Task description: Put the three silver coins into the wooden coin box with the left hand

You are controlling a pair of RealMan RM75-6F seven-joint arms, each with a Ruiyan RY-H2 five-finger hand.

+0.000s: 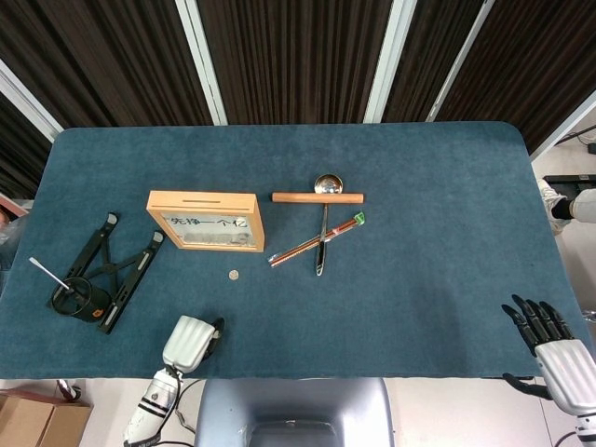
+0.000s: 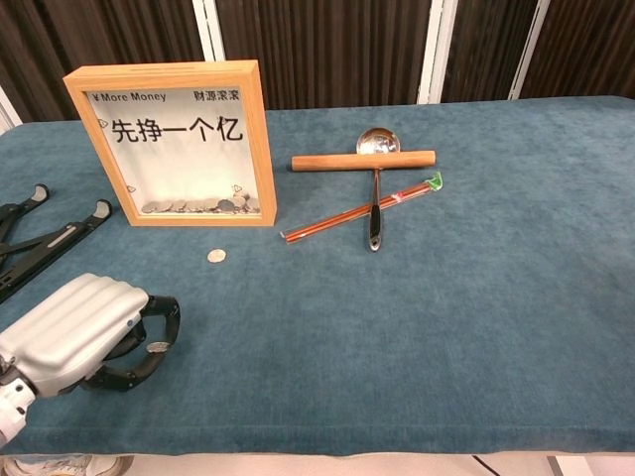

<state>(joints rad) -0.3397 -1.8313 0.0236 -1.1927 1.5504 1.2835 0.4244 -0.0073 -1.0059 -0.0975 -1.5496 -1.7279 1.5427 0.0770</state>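
The wooden coin box [image 1: 205,221] [image 2: 179,144] stands upright left of the table's middle, with several coins lying behind its glass at the bottom. One silver coin [image 1: 234,276] [image 2: 216,256] lies on the blue cloth just in front of the box. My left hand [image 1: 191,343] [image 2: 79,332] rests at the near edge, fingers curled in around a second silver coin [image 2: 159,347] that sits between fingertip and thumb. No third loose coin shows. My right hand [image 1: 554,349] hangs off the table's near right corner with fingers spread and nothing in it.
A black folding stand [image 1: 112,270] [image 2: 40,243] and a black cup [image 1: 74,298] with a white stick sit at the left. A wooden rod [image 1: 317,197] [image 2: 363,161], a metal ladle [image 1: 323,223] [image 2: 375,198] and red chopsticks [image 1: 317,240] [image 2: 362,208] lie right of the box.
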